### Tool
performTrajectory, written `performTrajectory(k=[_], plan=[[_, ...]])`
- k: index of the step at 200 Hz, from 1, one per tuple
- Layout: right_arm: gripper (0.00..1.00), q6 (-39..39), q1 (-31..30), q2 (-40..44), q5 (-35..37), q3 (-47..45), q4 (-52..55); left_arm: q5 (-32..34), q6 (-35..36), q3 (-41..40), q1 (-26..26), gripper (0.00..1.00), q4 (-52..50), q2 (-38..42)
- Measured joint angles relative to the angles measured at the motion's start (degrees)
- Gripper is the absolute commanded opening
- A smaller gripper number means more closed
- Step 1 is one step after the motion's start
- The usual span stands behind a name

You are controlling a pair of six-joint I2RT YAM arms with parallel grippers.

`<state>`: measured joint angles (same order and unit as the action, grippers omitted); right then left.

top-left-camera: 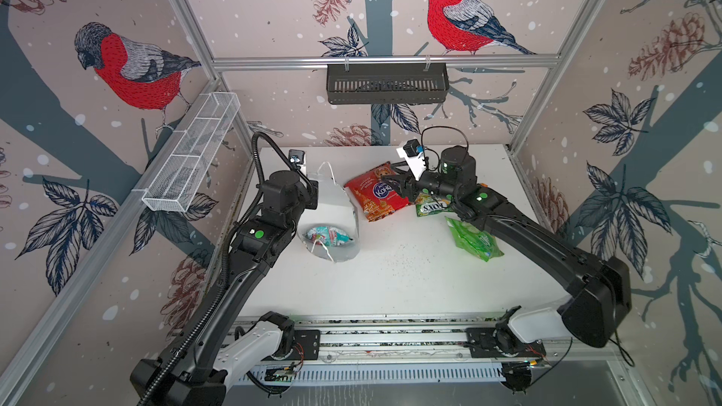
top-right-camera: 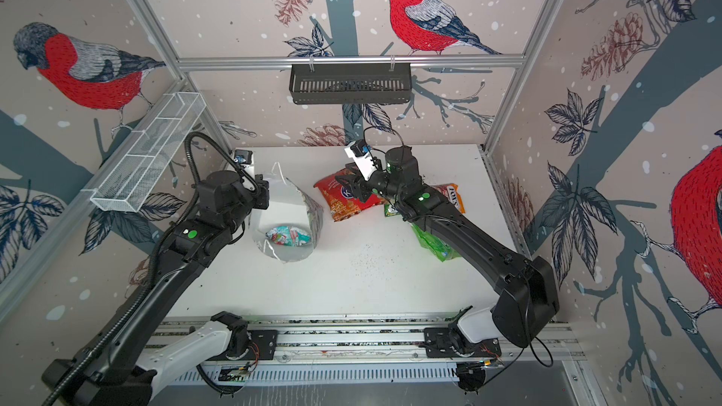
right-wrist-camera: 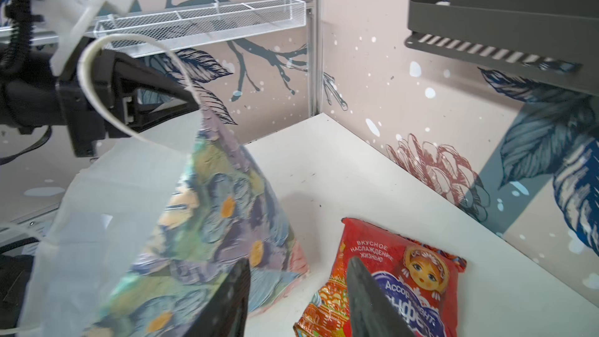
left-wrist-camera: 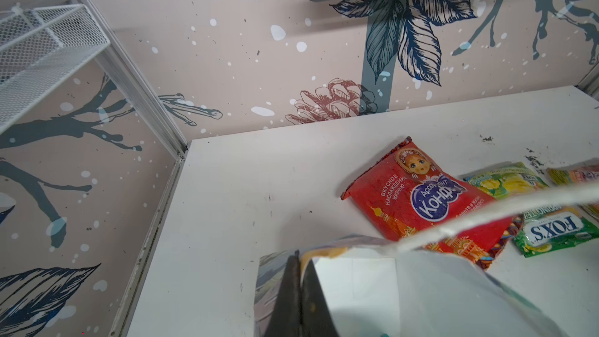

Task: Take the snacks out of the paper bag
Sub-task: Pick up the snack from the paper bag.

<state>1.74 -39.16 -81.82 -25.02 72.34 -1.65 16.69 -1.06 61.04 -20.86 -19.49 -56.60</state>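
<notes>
1. Left jaws are closed on the rim of the paper bag point(top-left-camera: 339, 205), pinching a single wall near a corner. The bag stands skewed on the bench point(top-left-camera: 390, 283), its mouth pulled open upward.
2. Right jaws are apart with nothing between them. They hover over the red packet point(top-left-camera: 371, 197), just beside the bag.
3. Out on the bench: the red packet, the green-yellow FOX'S packet point(top-left-camera: 429, 205), the orange-yellow FOX'S packet point(top-right-camera: 453, 195) and the bright green packet point(top-left-camera: 474, 242). The teal packet point(top-left-camera: 326, 235) lies at the bottom of the bag. I judge it the last one.
4. Risk: one-wall pinch. If I push the right arm in hard, the paper may tear or slip free, and the mouth would collapse over the teal packet.
5. Risk: a cord handle point(right-wrist-camera: 83, 72) loops up beside the left jaws. The right jaws could snag it going in and drag the bag.
6. Risk: the teal packet is flat and glossy against the bag floor. The jaws may skid off it, or pinch bag paper along with it and lift both.
7. Risk: the way in runs near the left wrist. A shallow approach may bring the arms into contact.
</notes>
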Motion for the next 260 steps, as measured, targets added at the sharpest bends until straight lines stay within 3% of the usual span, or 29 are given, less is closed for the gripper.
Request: performTrajectory(k=[37, 64, 112, 161, 216, 260], plan=[[0.44, 2.9, -8.1, 0.0, 1.8, -0.9, 0.6, 1.3, -1.2, -3.2, -0.8, 0.00, 1.0, 1.8], [0.40, 2.9, -10.8, -0.8, 4.5, -2.8, -0.1, -0.2, -2.6, -6.4, -1.9, 0.00, 1.4, 2.3], [0.37, -0.5, -15.6, -4.4, 15.7, -5.9, -2.1, -4.3, -4.1, -7.6, -7.0, 0.00, 0.8, 0.4], [0.36, -6.6, -16.8, -3.8, 23.8, -9.2, 0.1, -7.8, -6.0, -7.7, -11.2, 0.00, -3.1, 0.7], [0.36, -13.1, -17.7, 2.3, 26.7, -18.0, 4.3, -12.7, -9.0, -10.3, -12.1, 0.00, -5.8, 3.9], [0.41, -16.7, -18.1, 1.9, 26.8, -20.5, 7.3, -17.2, -12.4, -14.5, -12.3, 0.00, -7.0, 6.0]])
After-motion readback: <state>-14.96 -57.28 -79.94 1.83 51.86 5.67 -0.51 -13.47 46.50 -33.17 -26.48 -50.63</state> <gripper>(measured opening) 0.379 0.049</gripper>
